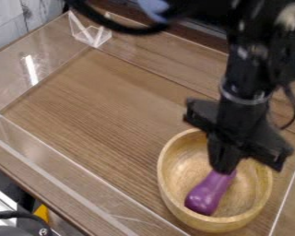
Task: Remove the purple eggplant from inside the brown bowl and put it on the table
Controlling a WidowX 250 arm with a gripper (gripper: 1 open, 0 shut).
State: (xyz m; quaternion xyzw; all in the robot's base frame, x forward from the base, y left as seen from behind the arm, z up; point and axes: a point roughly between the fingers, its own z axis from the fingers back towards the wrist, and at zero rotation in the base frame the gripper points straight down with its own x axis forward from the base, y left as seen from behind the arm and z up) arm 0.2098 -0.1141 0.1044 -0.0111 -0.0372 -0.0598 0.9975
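Observation:
The purple eggplant [210, 191] is inside the brown bowl [166, 177] at the front right of the table [100, 106]. It stands tilted, with its upper end between the fingers and its rounded lower end near the bowl's floor. My gripper [227, 167] comes straight down from the black arm and is shut on the eggplant's upper end. Whether the lower end still touches the bowl cannot be made out. The green stem tip is hidden.
Low clear acrylic walls [58, 198] run along the left, front and back edges of the table. Bare wood-grain surface stretches left of and behind the bowl. The black arm [254, 83] towers over the bowl's right side.

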